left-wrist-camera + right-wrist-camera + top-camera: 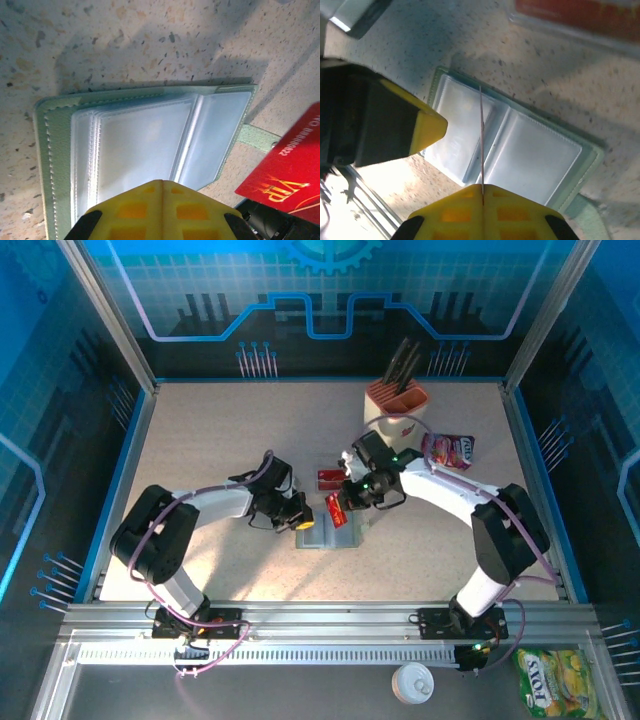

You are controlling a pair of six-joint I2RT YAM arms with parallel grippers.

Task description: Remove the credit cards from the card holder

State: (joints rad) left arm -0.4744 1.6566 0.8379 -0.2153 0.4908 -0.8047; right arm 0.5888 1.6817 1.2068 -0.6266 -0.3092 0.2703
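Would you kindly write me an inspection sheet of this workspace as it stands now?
Surface: speckled beige table; no spills seen.
Job's things: holder lies open, clear sleeves up; red card held clear of it; second card lies flat just beyond it.
Clutter: knife block and pink packet, far right.
Grippers: left gripper shut, tips at the holder's edge; right gripper shut on the red card.
Cables: purple cables run along both arms, away from the holder.
Surroundings: blue walls; white lid and green packet on the near ledge.
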